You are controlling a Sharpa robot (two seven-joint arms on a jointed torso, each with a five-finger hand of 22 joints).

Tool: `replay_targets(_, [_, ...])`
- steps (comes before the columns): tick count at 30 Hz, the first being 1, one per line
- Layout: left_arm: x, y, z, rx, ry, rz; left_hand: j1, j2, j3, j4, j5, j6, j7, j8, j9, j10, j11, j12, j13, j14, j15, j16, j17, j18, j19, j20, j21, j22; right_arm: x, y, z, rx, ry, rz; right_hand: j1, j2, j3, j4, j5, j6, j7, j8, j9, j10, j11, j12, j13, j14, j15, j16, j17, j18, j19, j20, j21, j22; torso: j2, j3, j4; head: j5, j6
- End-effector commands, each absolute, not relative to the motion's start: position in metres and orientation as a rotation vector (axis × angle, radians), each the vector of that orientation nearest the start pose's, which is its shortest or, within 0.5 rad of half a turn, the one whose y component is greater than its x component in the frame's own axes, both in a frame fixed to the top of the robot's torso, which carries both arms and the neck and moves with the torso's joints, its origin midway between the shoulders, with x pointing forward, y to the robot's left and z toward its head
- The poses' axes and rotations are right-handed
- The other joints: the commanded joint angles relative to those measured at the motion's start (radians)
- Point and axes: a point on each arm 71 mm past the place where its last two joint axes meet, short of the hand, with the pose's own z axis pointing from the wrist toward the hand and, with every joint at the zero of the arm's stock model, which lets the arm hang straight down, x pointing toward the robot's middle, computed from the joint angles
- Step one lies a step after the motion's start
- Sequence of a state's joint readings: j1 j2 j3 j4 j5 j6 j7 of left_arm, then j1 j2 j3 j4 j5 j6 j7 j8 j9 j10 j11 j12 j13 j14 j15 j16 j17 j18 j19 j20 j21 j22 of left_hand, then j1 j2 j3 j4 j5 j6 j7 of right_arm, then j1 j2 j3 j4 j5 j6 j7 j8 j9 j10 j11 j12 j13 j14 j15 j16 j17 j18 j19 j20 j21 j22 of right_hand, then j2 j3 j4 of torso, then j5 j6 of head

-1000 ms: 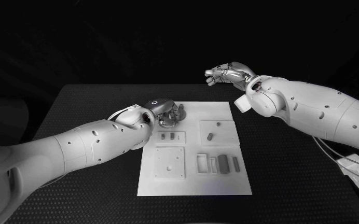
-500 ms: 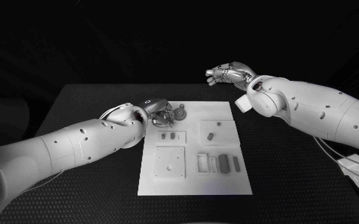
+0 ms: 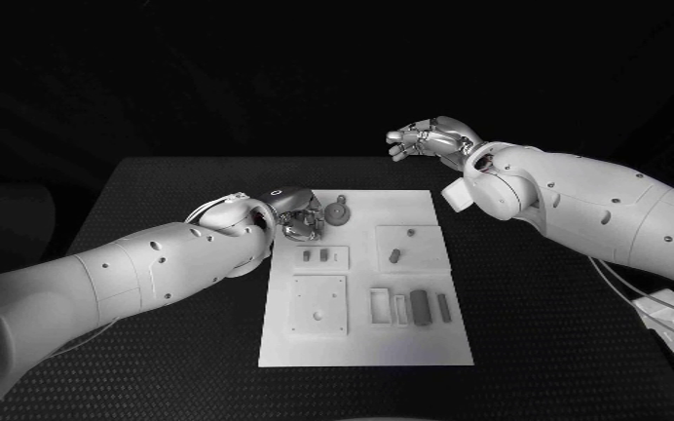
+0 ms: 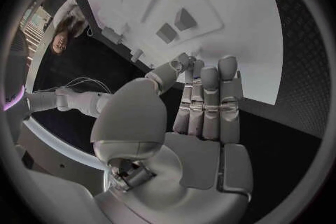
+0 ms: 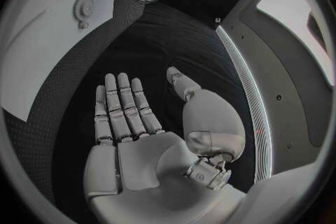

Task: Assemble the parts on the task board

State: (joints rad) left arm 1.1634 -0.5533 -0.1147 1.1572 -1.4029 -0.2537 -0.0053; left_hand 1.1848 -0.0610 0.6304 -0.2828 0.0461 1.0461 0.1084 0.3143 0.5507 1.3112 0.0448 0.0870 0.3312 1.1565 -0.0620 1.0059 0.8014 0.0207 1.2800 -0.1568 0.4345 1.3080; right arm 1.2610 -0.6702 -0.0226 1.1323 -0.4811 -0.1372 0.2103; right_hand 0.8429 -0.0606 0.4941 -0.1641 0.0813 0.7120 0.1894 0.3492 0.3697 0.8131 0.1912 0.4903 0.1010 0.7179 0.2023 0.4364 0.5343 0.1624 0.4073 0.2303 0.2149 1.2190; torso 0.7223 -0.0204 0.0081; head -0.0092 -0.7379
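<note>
On the table: black, textured top, carries the white task board at mid, long side running near-far.
Task board: flat, raised square panels and slots on it; also seen in left wrist view and right wrist view.
Left arm: comes in from near left, reaches to the board's far-left corner.
Right arm: comes in from right, raised over the table's far edge, well apart from the board.
Left hand: at board's far-left corner, just left of the gear. Wrist view: fingers curled, side by side, thumb tip up at the index fingertip, palm bare, holds nothing. Touching board or not: can't tell.
Right hand: up in the air beyond the board's far-right corner. Wrist view: fingers stretched out flat, thumb apart, nothing in it.
Gear: round toothed part, lying on board's far-left area, right beside left hand; right wrist view shows it too.
Parts, mid board: two small dark blocks side by side on left panel; two pieces on right panel.
Parts, near right: long bar and thinner bar lying near-far beside a slot.
</note>
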Motion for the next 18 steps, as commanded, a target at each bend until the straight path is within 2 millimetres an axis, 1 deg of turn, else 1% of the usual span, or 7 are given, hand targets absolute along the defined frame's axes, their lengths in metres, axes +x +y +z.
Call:
replay_targets(1, [0.5243, 0.1481, -0.2527, 0.247, 1.815, -0.649, -0.002, 0.008, 0.002, 0.003, 0.007, 0.006, 0.000, 0.004, 0.001, 0.007, 0.003, 0.001, 0.001, 0.004, 0.000, 0.003, 0.001, 0.078, 0.004, 0.000, 0.001, 0.008, 0.5619, -0.2237, -0.1697, 0.647, 1.648, 1.243, 0.009, 0.000, -0.004, 0.001, -0.002, -0.009, 0.039, 0.005, -0.001, -0.003, 0.002, -0.002, -0.001, -0.005, 0.002, -0.006, 0.001, -0.016, 0.006, -0.001, -0.006, 0.001, 0.000, -0.0001, -0.0009, 0.001, -0.001])
replay_targets(8, [0.5253, 0.1465, -0.2534, 0.251, 1.817, -0.646, -0.002, 0.008, 0.002, 0.003, 0.007, 0.006, 0.000, 0.004, 0.001, 0.007, 0.003, 0.001, 0.001, 0.004, 0.000, 0.003, 0.001, 0.078, 0.004, 0.000, 0.001, 0.008, 0.5619, -0.2235, -0.1697, 0.647, 1.648, 1.243, 0.009, 0.000, -0.004, 0.001, -0.002, -0.009, 0.039, 0.005, -0.001, -0.003, 0.002, -0.002, -0.001, -0.005, 0.002, -0.006, 0.001, -0.016, 0.006, -0.001, -0.006, 0.001, 0.000, 0.0006, -0.0013, 0.000, -0.002])
replay_targets(10, [0.5252, 0.1459, -0.2537, 0.254, 1.821, -0.644, -0.001, 0.008, 0.000, 0.002, 0.007, 0.006, 0.000, 0.004, 0.000, 0.008, 0.001, 0.000, 0.002, 0.013, -0.002, 0.016, 0.009, 0.080, 0.015, -0.004, 0.012, 0.017, 0.5619, -0.2234, -0.1697, 0.647, 1.648, 1.243, 0.009, 0.000, -0.004, 0.001, -0.002, -0.009, 0.039, 0.005, -0.001, -0.003, 0.002, -0.002, -0.001, -0.005, 0.002, -0.006, 0.001, -0.016, 0.006, -0.001, -0.006, 0.001, 0.000, 0.0006, -0.0013, 0.000, -0.002])
replay_targets(18, [0.5247, 0.1453, -0.2553, 0.274, 1.840, -0.622, -0.001, 0.009, 0.000, 0.002, 0.007, 0.006, 0.000, 0.003, 0.000, 0.008, 0.001, 0.000, 0.002, 0.014, -0.003, 0.017, 0.010, 0.080, 0.015, -0.004, 0.013, 0.017, 0.5618, -0.2239, -0.1697, 0.647, 1.647, 1.242, 0.009, 0.000, -0.004, 0.001, -0.002, -0.009, 0.039, 0.005, -0.001, -0.003, 0.002, -0.002, -0.001, -0.005, 0.002, -0.007, 0.001, -0.016, 0.006, -0.001, -0.006, 0.001, 0.000, 0.0002, -0.0011, 0.000, -0.003])
